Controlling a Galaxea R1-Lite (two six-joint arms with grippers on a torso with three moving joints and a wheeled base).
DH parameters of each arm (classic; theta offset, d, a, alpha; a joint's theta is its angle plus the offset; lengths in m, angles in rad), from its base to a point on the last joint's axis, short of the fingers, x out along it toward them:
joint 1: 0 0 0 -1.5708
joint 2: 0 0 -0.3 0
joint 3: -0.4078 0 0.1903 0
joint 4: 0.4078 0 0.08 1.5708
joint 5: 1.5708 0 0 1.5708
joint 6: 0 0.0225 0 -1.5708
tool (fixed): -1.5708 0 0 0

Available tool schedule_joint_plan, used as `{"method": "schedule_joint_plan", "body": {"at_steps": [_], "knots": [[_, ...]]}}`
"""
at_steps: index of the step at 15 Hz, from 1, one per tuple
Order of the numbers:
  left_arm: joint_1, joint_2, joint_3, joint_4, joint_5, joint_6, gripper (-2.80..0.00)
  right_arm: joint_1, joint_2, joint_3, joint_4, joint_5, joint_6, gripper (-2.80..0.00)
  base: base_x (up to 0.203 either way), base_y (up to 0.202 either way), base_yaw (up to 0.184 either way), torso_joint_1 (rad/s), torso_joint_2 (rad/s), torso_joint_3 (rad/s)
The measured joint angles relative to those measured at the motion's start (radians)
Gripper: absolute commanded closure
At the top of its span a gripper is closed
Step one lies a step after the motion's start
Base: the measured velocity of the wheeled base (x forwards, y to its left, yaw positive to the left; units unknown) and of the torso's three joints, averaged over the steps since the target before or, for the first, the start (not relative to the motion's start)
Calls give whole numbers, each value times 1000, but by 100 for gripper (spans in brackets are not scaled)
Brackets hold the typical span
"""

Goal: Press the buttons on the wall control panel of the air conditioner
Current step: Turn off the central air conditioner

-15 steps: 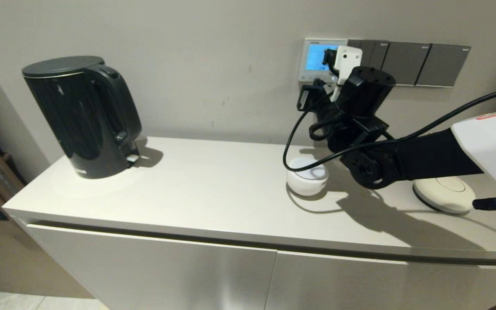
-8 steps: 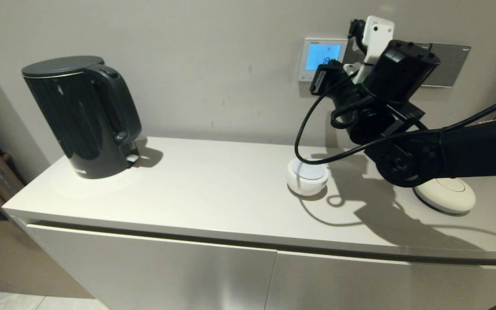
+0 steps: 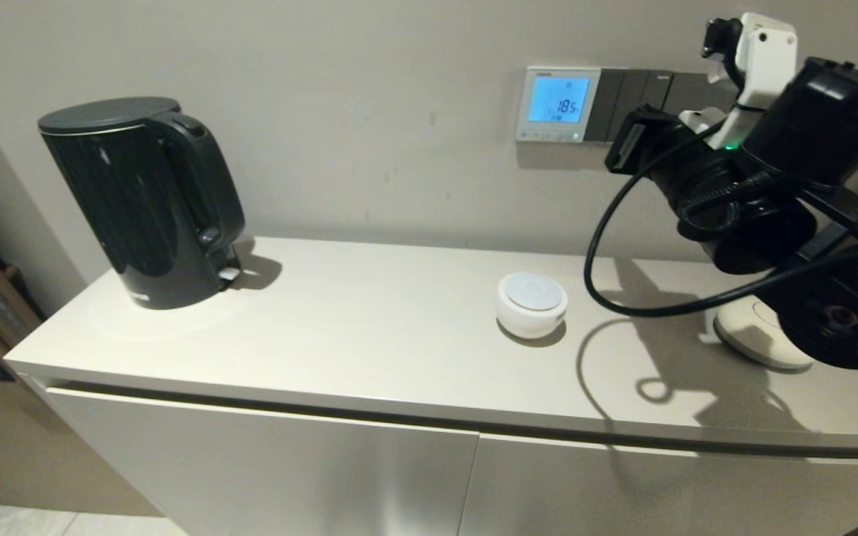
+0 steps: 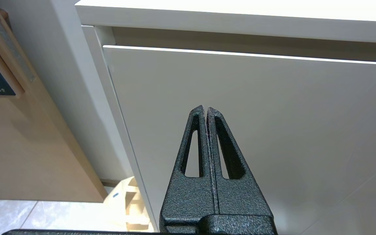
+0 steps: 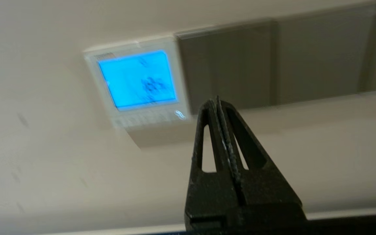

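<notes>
Blue-lit, the air conditioner's wall control panel (image 3: 558, 103) glows on the wall above the counter (image 3: 369, 350), its buttons (image 3: 548, 136) clear of the right gripper (image 5: 216, 101), whose fingers are pressed together, likely as a poking tip. The left gripper (image 4: 205, 111), likewise pinched together, hangs parked by the cabinet door (image 4: 305, 130).

White wall control panel (image 3: 558, 103) glows blue above pale buttons (image 3: 548, 136).
</notes>
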Motion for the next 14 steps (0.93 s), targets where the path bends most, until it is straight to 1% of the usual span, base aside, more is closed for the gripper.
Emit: {"method": "schedule_joint_plan", "body": {"at_steps": [4,6,8,10,12,14], "knots": [[0,0,0,0,0,0,0,-40,-177,290,59,26,41,0,0,0,0,0,0,0],[0,0,0,0,1,0,0,-69,-285,450,85,63,78,0,0,0,0,0,0,0],[0,0,0,0,0,0,0,-133,-412,629,121,132,131,0,0,0,0,0,0,0],[0,0,0,0,0,0,0,-221,-542,763,163,231,174,0,0,0,0,0,0,0],[0,0,0,0,0,0,0,-287,-681,849,243,323,201,0,0,0,0,0,0,0],[0,0,0,0,1,0,0,-318,-832,900,353,375,208,0,0,0,0,0,0,0]]}}
